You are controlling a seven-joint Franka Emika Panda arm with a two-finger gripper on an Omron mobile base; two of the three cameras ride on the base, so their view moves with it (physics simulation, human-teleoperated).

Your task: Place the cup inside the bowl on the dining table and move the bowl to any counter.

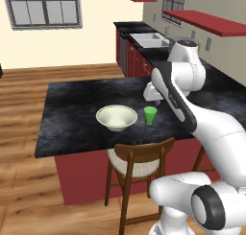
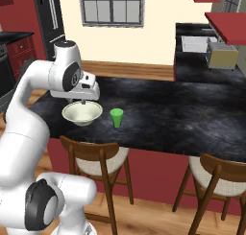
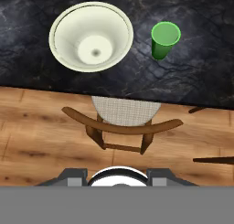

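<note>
Below me sits a wooden chair (image 3: pixel 119 122); beyond it on the dining table (image 3: pixel 192 77), the cup (image 3: pixel 164 39) stands upright beside the bowl (image 3: pixel 91 35). Nothing held, my jaws' width I cannot tell; reaching for the cup comes first, I judge

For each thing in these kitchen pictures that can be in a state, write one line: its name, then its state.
cup: upright, empty, on the table beside the bowl, not touching it.
bowl: upright, empty, on the table.
chair: upright, pushed against the table edge.
claw: raised short of the table, holding nothing.
</note>
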